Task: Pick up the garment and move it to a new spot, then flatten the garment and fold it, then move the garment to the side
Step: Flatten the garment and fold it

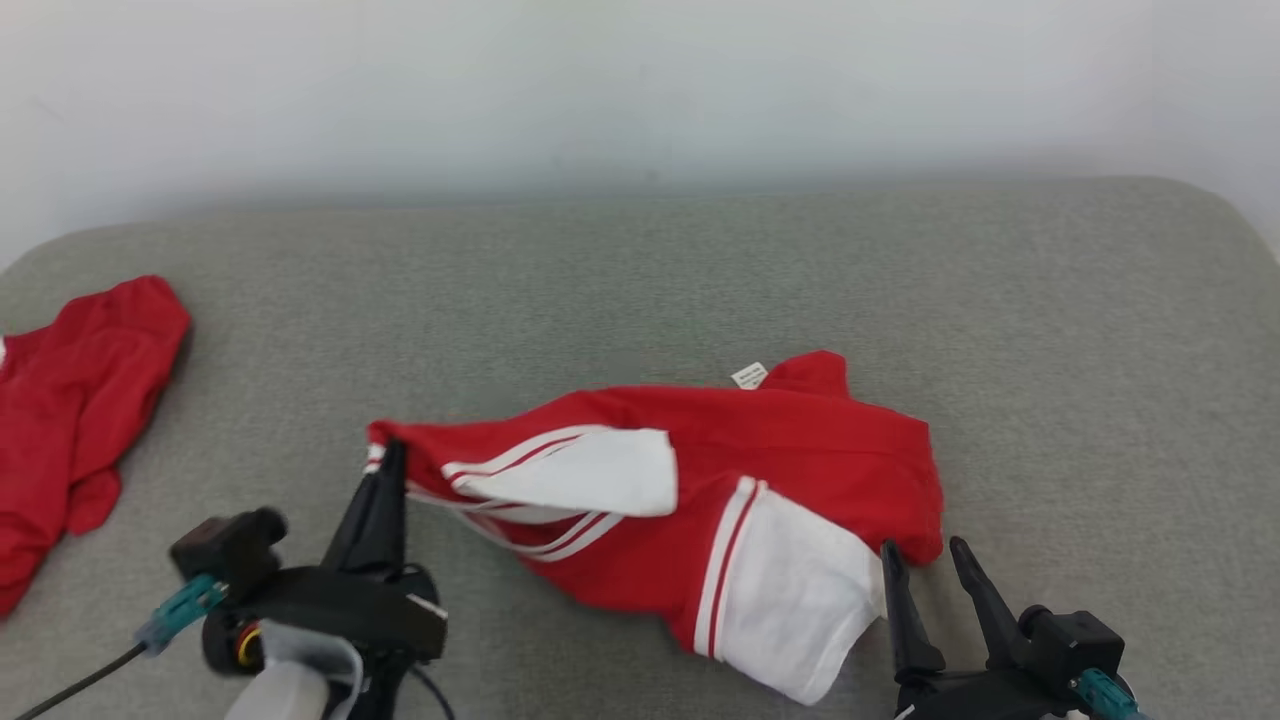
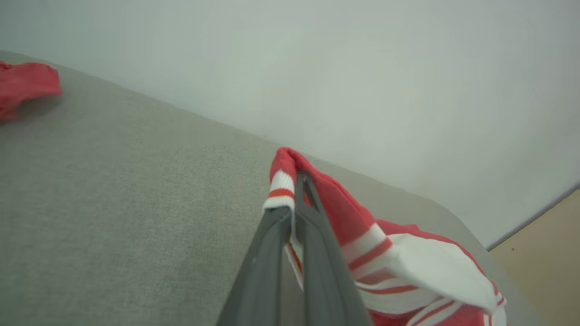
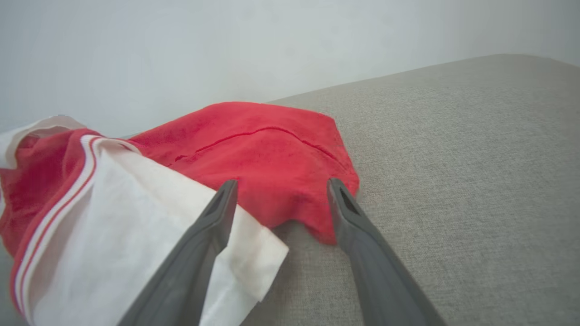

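Down at the left, the left gripper [image 1: 392, 452] reaches forward, pinching the garment's [image 1: 800, 450] striped edge; the garment lies crumpled mid-cushion [image 1: 1050, 330]; the right gripper [image 1: 924, 550] stands spread astride its near red corner.

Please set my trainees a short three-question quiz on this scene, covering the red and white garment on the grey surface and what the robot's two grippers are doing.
1. True or false: the left gripper has its fingers shut on the striped edge of the red and white garment.
2. Choose one. The right gripper is: A) open at the garment's near corner; B) shut on the white panel; C) shut on the label.
3. Short answer: what lies at the far left of the grey surface?

Key: 1 true. 2 A. 3 a second red cloth.
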